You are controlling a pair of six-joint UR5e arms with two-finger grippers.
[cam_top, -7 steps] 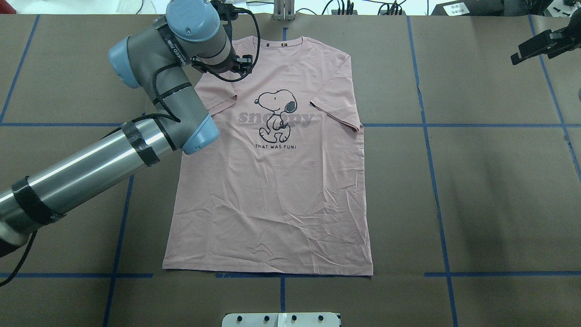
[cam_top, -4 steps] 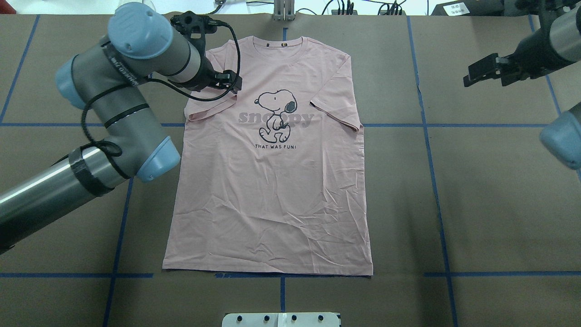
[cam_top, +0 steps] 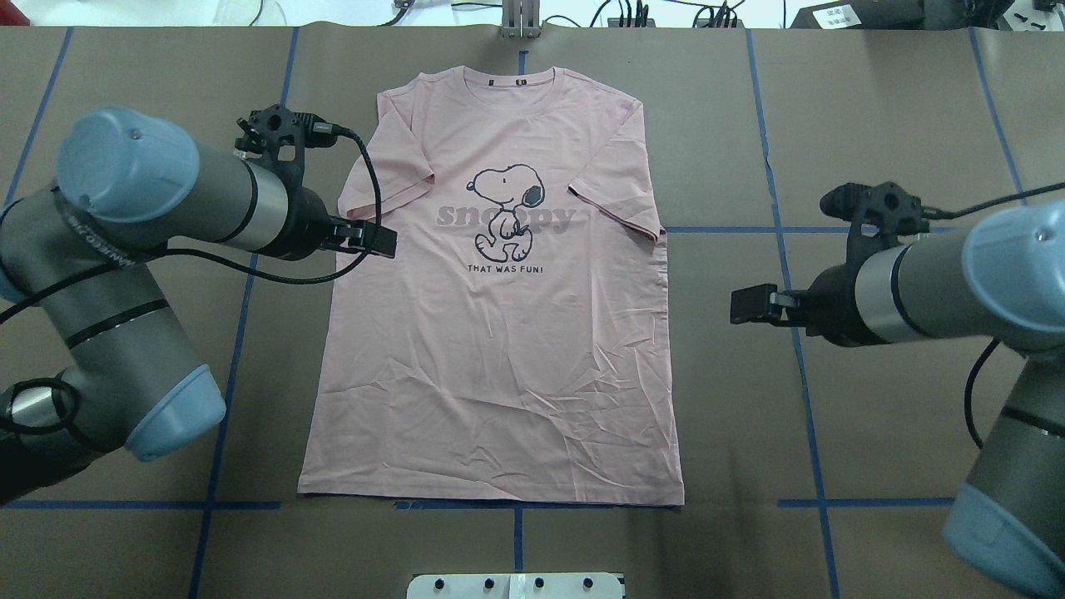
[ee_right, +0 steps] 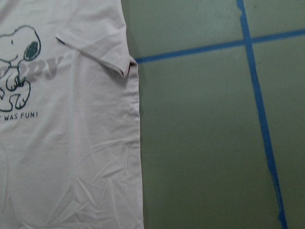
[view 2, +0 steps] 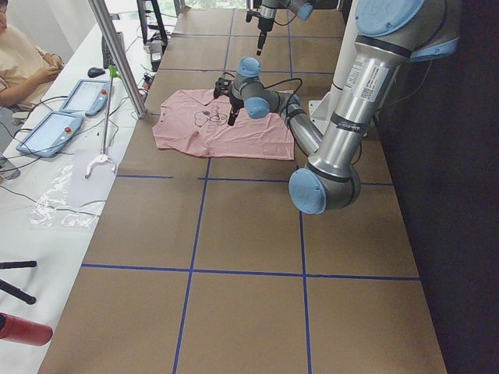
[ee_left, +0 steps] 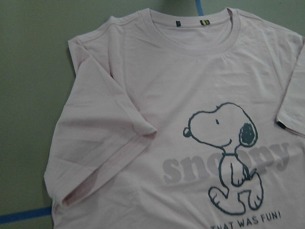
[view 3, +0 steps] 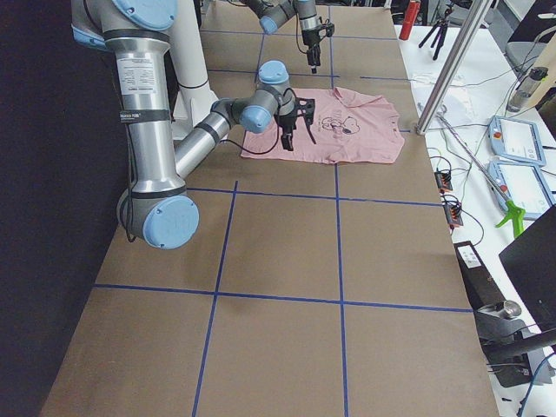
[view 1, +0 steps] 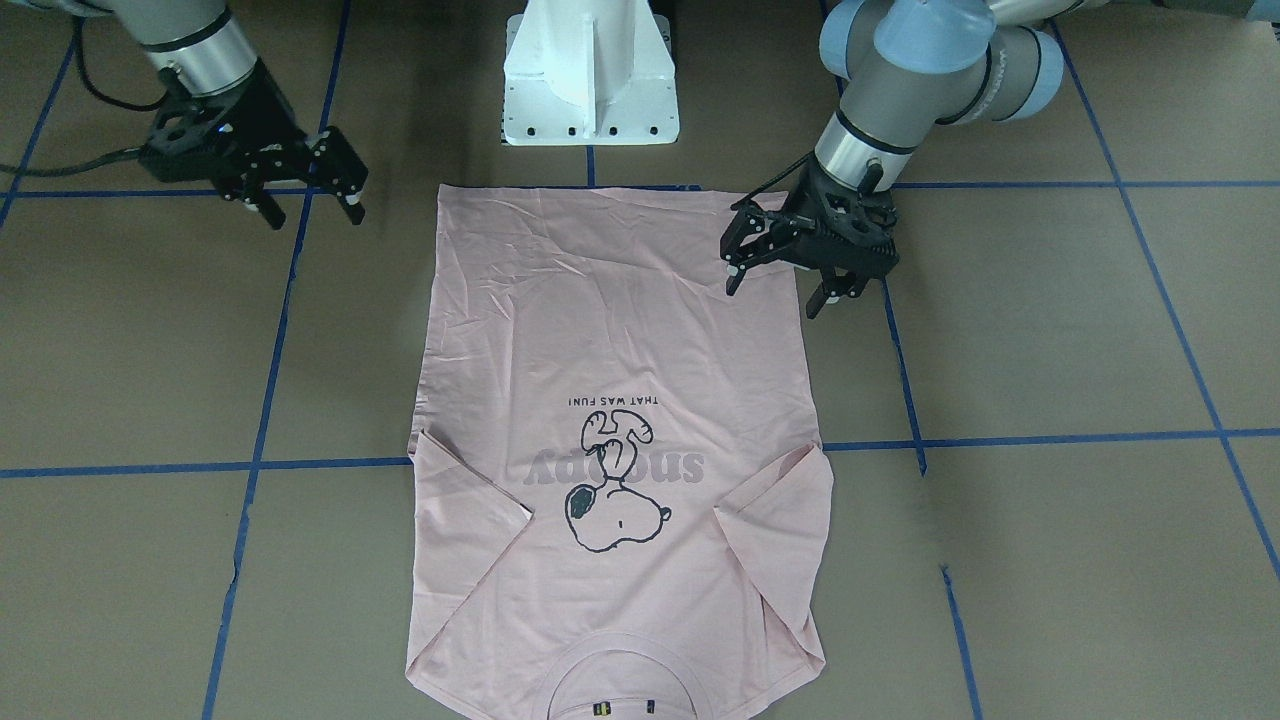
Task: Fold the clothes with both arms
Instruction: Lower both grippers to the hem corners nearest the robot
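The pale pink T-shirt [cam_top: 499,349] lies flat on the table, Snoopy print up, collar at the far edge, both sleeves folded inward. It also shows in the front view [view 1: 620,330]. My left gripper [view 1: 775,297] is open and empty. It hangs above the shirt's left edge, by the left sleeve in the overhead view [cam_top: 370,239]. My right gripper [view 1: 313,215] is open and empty, above bare table to the right of the shirt [cam_top: 749,304]. The left wrist view shows the collar, left sleeve and print [ee_left: 224,152]. The right wrist view shows the shirt's right edge [ee_right: 95,143]. No fingers show in either.
The brown table cover carries a grid of blue tape lines [cam_top: 790,274]. The white pedestal base [view 1: 590,70] stands at the robot's side. A metal post [cam_top: 520,18] stands just beyond the collar. An operator's bench with tablets [view 2: 54,117] runs along the far side.
My left arm has drawn back from the collar and shoulder toward the robot, down to the left sleeve. My right arm has swung in from the far right corner toward the shirt's right edge.
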